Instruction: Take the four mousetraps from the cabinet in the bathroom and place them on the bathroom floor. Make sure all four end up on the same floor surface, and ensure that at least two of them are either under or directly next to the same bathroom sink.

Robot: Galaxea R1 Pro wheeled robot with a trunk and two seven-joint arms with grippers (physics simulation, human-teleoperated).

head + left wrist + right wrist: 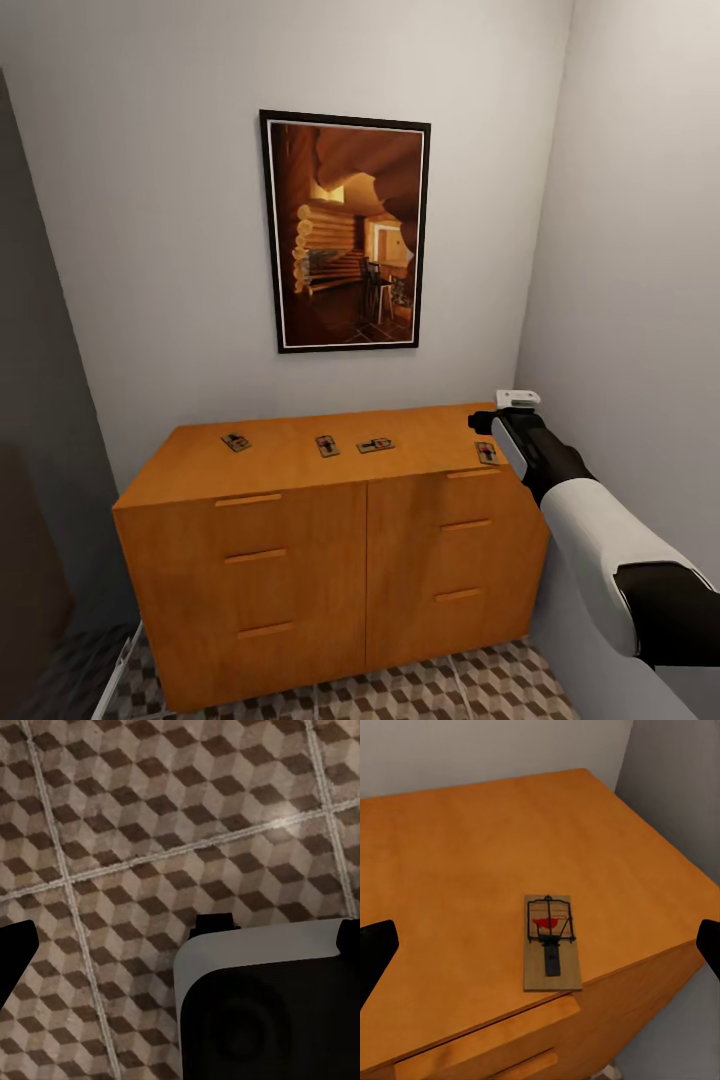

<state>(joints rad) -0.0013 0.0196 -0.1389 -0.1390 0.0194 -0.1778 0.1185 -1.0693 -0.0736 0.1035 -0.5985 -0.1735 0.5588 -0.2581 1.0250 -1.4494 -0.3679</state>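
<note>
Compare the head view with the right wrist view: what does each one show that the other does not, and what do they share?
Head view alone: a framed picture on the wall, three more mousetraps along the cabinet top, the drawer fronts, and patterned floor tiles. Right wrist view alone: the red spot and dark wire frame of the nearest mousetrap, in close detail. Both share the orange-brown cabinet and that mousetrap near its front right edge, below the open right end effector.
</note>
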